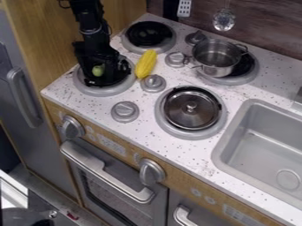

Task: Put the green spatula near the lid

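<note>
I cannot tell whether the fingers (pixel 106 78) grip the green piece (pixel 98 70) beside them; lid (pixel 183 115) lies view-right, nearer camera.

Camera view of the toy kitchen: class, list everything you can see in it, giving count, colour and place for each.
Lid: 1, glass with silver knob, front right burner
Small green thing: 1, green, at the gripper, too little visible to name
Pot: 1, silver, back right burner
Corn: 1, yellow, between the left burners
Burners: 4, grey and black, on the counter
Counter: 1, speckled white, centre
Counter knobs: 4, grey, among the burners
Front knobs: 2, grey, wooden front panel
Oven door: 1, grey, below
Sink: 1, grey, right
Hanging utensils: 2, white and silver, back wall
Gripper: 1, black, over the front left burner
</note>
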{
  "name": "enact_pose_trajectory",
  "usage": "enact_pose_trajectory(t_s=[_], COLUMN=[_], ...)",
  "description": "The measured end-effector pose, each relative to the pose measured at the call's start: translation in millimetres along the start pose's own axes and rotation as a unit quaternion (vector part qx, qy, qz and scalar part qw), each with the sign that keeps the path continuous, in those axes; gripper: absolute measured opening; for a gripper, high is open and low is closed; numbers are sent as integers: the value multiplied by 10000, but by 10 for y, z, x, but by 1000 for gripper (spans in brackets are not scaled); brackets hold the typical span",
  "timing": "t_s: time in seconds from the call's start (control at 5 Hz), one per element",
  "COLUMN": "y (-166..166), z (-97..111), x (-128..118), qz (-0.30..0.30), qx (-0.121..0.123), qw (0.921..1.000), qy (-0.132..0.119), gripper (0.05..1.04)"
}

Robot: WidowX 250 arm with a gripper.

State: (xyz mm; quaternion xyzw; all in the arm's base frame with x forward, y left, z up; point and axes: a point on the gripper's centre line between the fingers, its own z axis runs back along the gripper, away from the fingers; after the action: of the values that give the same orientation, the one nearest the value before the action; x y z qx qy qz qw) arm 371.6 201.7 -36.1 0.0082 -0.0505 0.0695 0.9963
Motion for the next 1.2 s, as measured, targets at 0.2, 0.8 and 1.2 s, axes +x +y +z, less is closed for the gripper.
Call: enact_pose_trajectory(t_s=[0.2,0.8,1.2], y=[-9,-169,-720], z=[-20,41,499], x=[110,103,75], qz=[-82,-540,-811], qx=[22,306,515], qw=[9999,9981,9951], qy=[-89,46,-218], gripper=[950,313,313])
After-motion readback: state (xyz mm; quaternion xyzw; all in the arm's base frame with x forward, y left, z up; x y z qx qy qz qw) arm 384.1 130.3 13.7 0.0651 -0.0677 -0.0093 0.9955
